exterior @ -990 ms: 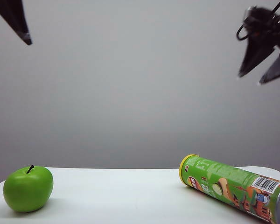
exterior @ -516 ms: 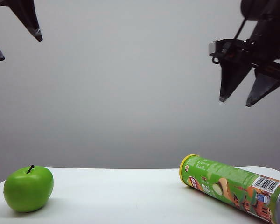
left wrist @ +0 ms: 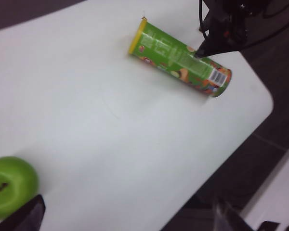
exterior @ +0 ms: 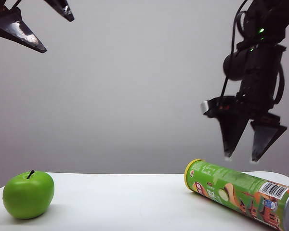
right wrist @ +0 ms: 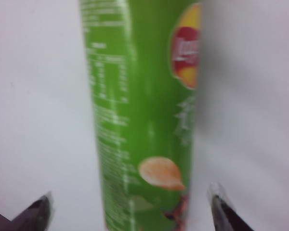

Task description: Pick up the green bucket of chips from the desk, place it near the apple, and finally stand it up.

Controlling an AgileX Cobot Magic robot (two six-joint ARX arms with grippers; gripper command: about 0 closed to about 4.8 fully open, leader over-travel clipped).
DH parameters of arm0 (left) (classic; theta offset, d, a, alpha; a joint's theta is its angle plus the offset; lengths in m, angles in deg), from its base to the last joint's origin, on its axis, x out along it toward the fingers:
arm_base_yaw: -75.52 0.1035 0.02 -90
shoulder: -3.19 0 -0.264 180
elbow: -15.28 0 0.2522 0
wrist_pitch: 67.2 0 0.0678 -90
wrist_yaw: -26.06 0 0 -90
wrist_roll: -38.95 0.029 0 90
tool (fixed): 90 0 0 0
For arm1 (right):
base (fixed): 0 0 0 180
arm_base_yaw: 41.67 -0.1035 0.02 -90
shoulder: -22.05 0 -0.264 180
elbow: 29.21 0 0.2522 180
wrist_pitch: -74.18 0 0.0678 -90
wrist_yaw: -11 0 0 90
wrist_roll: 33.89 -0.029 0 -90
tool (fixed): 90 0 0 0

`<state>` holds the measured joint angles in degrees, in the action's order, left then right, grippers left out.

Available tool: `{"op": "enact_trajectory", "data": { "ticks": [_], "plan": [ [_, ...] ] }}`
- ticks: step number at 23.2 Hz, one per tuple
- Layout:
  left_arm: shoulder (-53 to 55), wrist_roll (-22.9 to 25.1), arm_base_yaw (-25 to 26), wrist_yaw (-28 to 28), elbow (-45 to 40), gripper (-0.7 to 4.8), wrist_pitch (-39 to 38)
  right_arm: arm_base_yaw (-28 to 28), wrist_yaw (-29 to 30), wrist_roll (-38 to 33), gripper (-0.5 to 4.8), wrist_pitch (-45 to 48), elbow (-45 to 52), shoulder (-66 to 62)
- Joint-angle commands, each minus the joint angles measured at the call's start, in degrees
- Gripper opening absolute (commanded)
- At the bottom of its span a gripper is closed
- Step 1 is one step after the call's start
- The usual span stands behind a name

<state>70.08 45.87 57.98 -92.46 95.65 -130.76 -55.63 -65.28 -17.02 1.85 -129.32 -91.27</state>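
Note:
The green bucket of chips (exterior: 241, 192) lies on its side on the white desk (exterior: 125, 202) at the right, yellow lid toward the middle; it also shows in the left wrist view (left wrist: 180, 57) and fills the right wrist view (right wrist: 144, 115). My right gripper (exterior: 243, 156) hangs open just above the can, fingertips pointing down and apart from it; its two fingers straddle the can's width in its own view (right wrist: 133, 207). The green apple (exterior: 28, 194) sits at the desk's left (left wrist: 9, 185). High above it my left gripper (exterior: 55, 33) is open and empty (left wrist: 127, 211).
The desk's rounded edge (left wrist: 260, 96) runs close beyond the can's silver base, with dark floor past it. A plain grey wall stands behind the desk.
The right gripper has dropped from the upper right corner to just above the can and spread wider. The left gripper has shifted to the right at the top of the view.

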Motion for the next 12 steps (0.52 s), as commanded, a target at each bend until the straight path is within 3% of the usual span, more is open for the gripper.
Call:
{"op": "enact_trajectory", "data": {
  "ticks": [1,3,7,12],
  "plan": [
    [-0.2,6.2,0.0,-0.5,0.3,4.79,2.6,-1.7,0.1,0.8,4.79,1.0,-0.3,-0.9],
    [-0.2,9.0,0.0,-0.5,0.3,4.79,4.8,-2.2,-0.1,0.8,4.79,2.4,-0.3,-1.9],
    [-0.2,9.2,0.0,-3.9,0.3,4.79,9.4,-2.2,-1.1,0.8,4.79,4.0,-0.3,-4.2],
    [-0.2,9.3,0.0,-3.7,-0.3,4.79,13.1,-2.2,-1.4,0.8,4.79,6.4,-0.3,-7.7]
  ]
}}
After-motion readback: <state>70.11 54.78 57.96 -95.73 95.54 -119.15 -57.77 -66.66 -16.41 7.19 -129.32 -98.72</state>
